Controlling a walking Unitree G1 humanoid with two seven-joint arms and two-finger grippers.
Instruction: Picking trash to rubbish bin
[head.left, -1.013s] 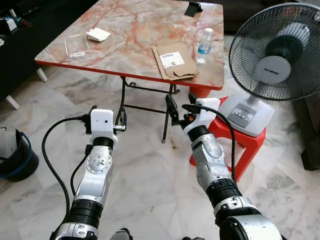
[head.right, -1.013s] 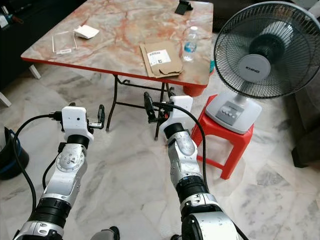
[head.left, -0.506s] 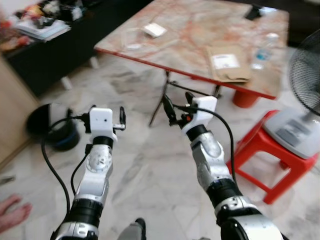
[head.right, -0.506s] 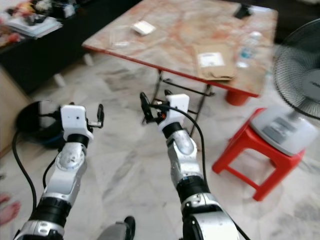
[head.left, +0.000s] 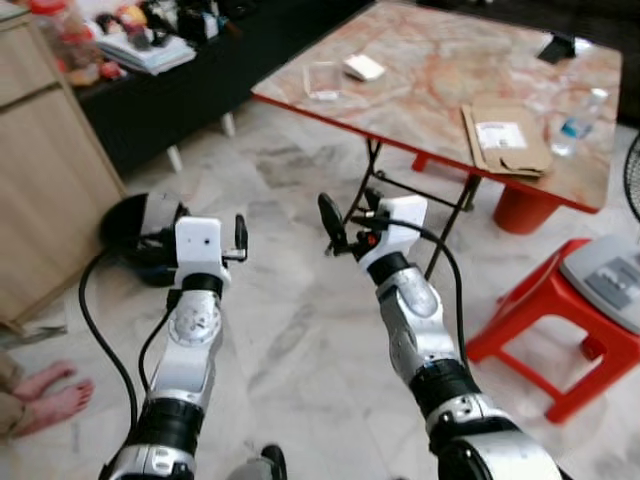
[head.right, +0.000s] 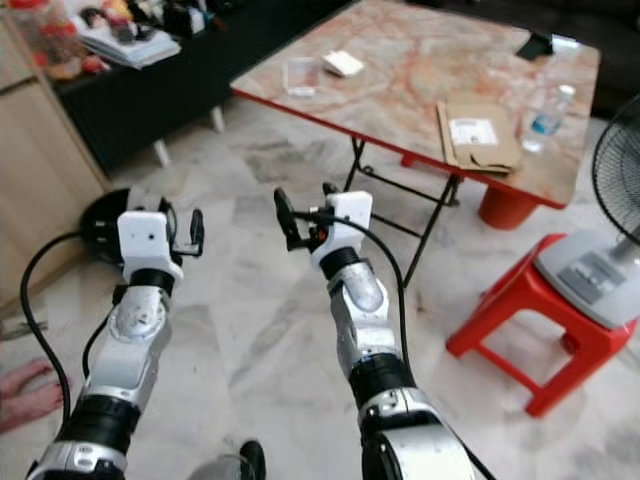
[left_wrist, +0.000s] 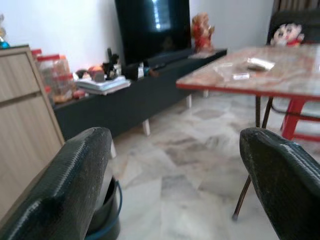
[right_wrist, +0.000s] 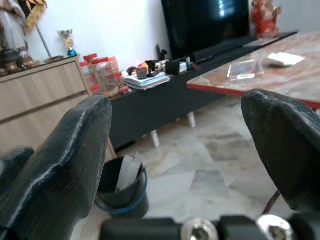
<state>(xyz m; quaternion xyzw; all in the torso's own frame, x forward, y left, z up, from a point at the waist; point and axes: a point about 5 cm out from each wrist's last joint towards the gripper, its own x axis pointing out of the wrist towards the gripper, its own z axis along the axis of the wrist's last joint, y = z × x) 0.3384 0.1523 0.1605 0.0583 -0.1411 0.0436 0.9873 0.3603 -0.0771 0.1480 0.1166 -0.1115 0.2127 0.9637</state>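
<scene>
Grippers: left gripper (head.left: 232, 240) and right gripper (head.left: 345, 215) are both raised over the pale marble floor (head.left: 300, 330), each with its two black fingers spread apart and nothing between them.
Left gripper position: in front of the robot, just beside the dark round rubbish bin with a blue rim (head.left: 140, 235) as seen from the head.
Right gripper position: near the front edge of the table, above bare floor.
Rubbish bin: stands on the floor by the light wooden cabinet (head.left: 45, 190); a pale sheet sticks up inside it (right_wrist: 127, 172).
Table: low folding table with a red-veined marble top (head.left: 440, 90), ahead and to the right.
Trash on table: flat brown cardboard packet with a white label (head.left: 503, 140) near the front edge; clear plastic water bottle (head.left: 572, 120) just beside it; small white folded item (head.left: 363, 68) and a clear plastic piece (head.left: 320, 80) toward the far left corner.
Surroundings: red plastic stool (head.left: 560, 320) to the right with a grey fan base (head.left: 610, 275) on it; a person's bare feet (head.left: 45, 395) at the left edge.
</scene>
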